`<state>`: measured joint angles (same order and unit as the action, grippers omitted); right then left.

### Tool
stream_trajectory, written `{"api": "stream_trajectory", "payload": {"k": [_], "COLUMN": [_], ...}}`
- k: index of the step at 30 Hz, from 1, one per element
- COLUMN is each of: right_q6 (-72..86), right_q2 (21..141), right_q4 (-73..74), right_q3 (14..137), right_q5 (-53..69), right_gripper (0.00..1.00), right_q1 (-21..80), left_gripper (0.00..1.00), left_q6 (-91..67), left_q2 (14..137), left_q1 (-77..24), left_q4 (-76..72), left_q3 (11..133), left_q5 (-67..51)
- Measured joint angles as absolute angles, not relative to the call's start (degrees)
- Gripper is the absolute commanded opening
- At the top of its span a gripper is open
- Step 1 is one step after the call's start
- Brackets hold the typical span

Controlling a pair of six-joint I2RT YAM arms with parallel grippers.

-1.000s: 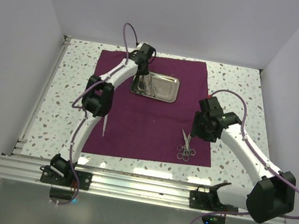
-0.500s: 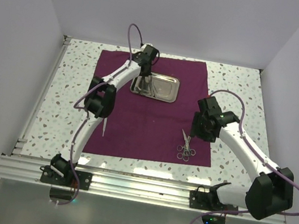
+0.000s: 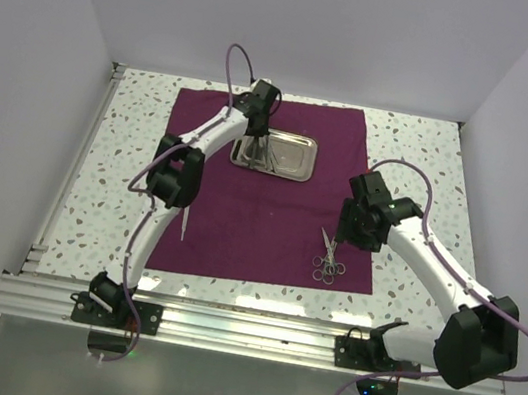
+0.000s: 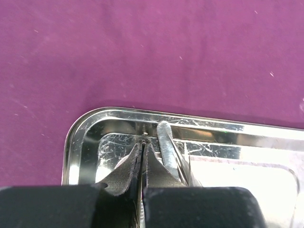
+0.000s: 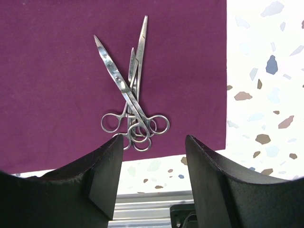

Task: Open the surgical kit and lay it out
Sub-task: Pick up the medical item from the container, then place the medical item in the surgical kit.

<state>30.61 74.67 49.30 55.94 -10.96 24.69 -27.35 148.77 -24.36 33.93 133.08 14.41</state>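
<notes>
Steel tray (image 4: 71, 142): scratched, shiny, round-cornered

- The table (image 3: 117, 168) has a white top flecked with grey and brown, terrazzo-like.
- One maroon cloth (image 3: 269, 229) lies directly on it, spread flat and roughly square, in the middle.
- Bare table shows in broad strips left and right of the cloth and in a narrow strip along its near edge.
- A metal rail (image 3: 252, 329) runs along the table's near edge.
</notes>
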Motion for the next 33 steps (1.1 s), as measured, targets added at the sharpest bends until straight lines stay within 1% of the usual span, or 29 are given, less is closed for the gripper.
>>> {"api": "stream_trajectory", "payload": {"k": [9,14,18,20,22,27,30,33], "right_q6": [30.7,30.7,30.6,30.6,30.5,29.7,29.0,28.1], "right_q2": [73.4,72.6,71.9,71.8,71.8,73.6,77.8,82.9], "right_q4": [49.0,48.8,48.8,48.6,48.4,48.1,47.2,46.1], "right_q3": [55.9,55.9,55.9,55.9,55.9,57.6,61.6,67.2], "right_q5": [-10.9,-10.8,-10.7,-10.5,-10.3,-9.4,-9.0,-8.0], "right_gripper": [0.58,0.58,0.58,0.58,0.58,0.58,0.57,0.57], "right_q1": [24.7,24.7,24.7,24.7,24.7,24.7,24.7,24.7], "left_gripper": [0.00,0.00,0.00,0.00,0.00,0.00,0.00,0.00], "left_q6": [-27.7,-28.0,-27.9,-27.8,-27.5,-26.3,-26.1,-26.4], "left_q2": [145.8,140.6,134.0,128.7,121.6,101.1,91.8,86.2], "left_q1": [-23.1,-21.8,-21.1,-20.9,-20.9,-21.0,-21.0,-21.3], "left_q4": [35.2,35.6,35.6,35.4,35.0,32.4,31.7,31.0], "left_q3": [132.4,132.4,130.9,126.5,118.4,91.2,76.9,66.0], "left_q5": [7.4,6.0,6.0,6.2,6.6,7.7,7.8,7.6]}}
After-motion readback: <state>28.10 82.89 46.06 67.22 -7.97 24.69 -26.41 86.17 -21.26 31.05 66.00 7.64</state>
